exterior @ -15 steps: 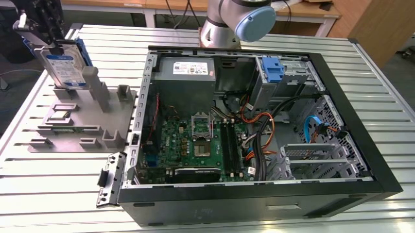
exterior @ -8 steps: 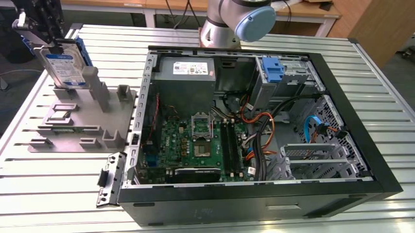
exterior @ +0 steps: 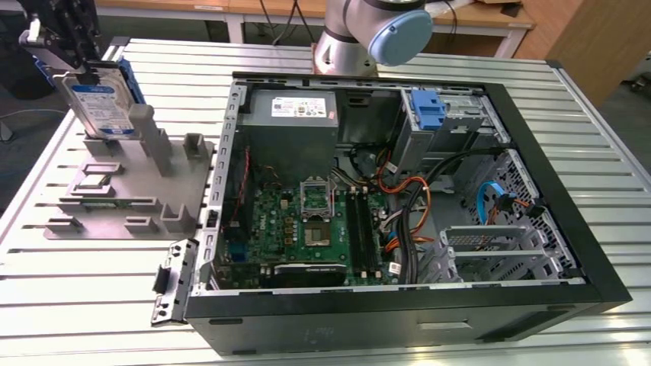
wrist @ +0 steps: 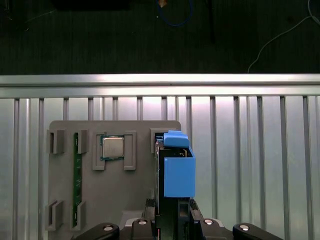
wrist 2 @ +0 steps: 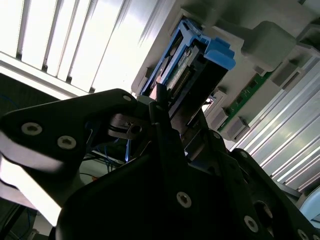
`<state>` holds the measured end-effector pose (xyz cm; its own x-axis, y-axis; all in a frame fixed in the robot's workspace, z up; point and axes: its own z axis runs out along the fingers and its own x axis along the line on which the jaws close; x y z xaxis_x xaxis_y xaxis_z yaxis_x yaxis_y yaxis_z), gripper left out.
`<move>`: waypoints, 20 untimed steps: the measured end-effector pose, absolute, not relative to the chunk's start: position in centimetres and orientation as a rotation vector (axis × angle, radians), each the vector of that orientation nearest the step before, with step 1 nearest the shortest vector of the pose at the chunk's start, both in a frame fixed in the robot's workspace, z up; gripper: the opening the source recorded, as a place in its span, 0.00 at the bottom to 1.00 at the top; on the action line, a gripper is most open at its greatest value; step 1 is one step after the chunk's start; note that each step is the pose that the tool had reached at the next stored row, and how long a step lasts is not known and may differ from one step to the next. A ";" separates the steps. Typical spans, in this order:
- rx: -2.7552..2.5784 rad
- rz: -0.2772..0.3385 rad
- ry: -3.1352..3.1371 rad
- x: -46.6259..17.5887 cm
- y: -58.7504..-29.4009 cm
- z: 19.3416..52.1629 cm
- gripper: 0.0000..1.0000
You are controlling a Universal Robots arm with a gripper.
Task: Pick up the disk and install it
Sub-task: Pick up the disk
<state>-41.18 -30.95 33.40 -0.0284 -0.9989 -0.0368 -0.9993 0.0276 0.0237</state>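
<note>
The disk, a silver drive with a blue-and-white label in a blue carrier, stands upright at the back of the grey fixture plate, at the exterior view's left. My gripper comes down on its top edge from above, fingers closed on either side of it. In the second wrist view the black fingers clamp the disk's blue carrier. The first wrist view looks down the carrier's blue edge, with the gripper at its near end. Whether the disk's lower edge still rests in the fixture slot I cannot tell.
An open computer case lies on the slatted metal table, with a grey power supply, a motherboard and a drive bay holding a blue bracket. The fixture also carries a processor and a memory stick. The arm's base stands behind the case.
</note>
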 end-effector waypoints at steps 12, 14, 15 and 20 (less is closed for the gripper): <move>-2.183 0.067 2.245 -41.2 -30.9 35.7 0.35; -2.183 0.067 2.245 -41.2 -30.9 36.2 0.35; -2.183 0.067 2.245 -41.2 -30.9 36.4 0.35; -2.183 0.067 2.245 -41.2 -30.9 36.7 0.35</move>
<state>-41.18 -30.95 36.66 -0.0285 -0.9989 -0.0369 -0.9993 0.0276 0.0234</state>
